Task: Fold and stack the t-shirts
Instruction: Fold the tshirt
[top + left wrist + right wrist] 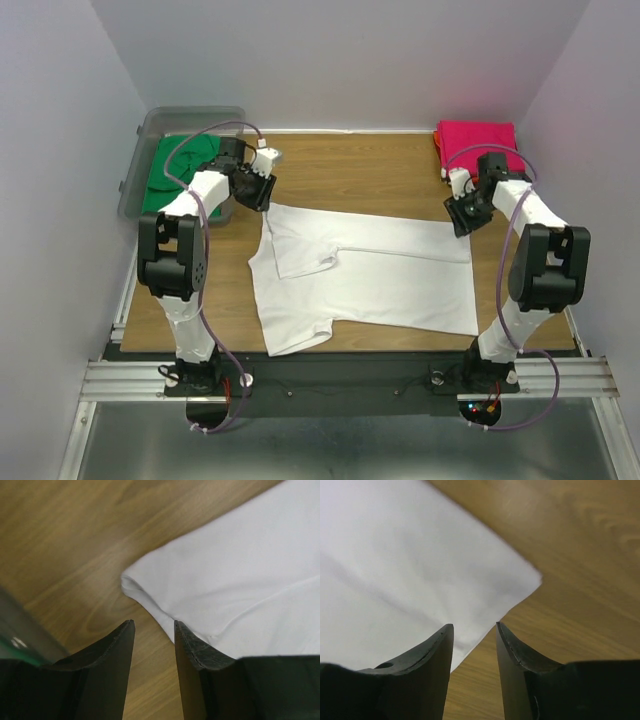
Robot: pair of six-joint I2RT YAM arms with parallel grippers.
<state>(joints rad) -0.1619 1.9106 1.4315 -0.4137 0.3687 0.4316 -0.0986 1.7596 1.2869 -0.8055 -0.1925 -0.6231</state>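
Because the wooden table (390, 165) is flat, hard and smooth-grained, cloth should slide over it readily, which helps a drag but lets a fold creep if tugged. Spread across its middle lies the white shirt (400, 280), the largest soft thing here. It is thin matte knit, light and limp with no stiffness of its own. It will likely sag and drape from wherever it is lifted, and wants two holds well apart to stay square. Its far side appears doubled in toward the middle, with one sleeve lying on top at the left and the other poking out at the near left. Shallow creases run across the panel. The far corners look like the best places to pinch, low and close to the wood, taking both layers where the fold makes a rounded lip. At the far left stands the bin (135, 175), clear grey rigid plastic, with the green shirt (165, 175) crumpled inside. In the far right corner the pink shirt (478, 140) sits folded into a neat block. The left gripper (258, 192) hovers just beside the white shirt's far left corner, its dark, rubbery-looking fingers (117, 650) parted with only bare wood between them. The right gripper (464, 218) hangs at the far right corner, jaws likewise spread. The sharp cloth corner lies just past the tips, not clamped.
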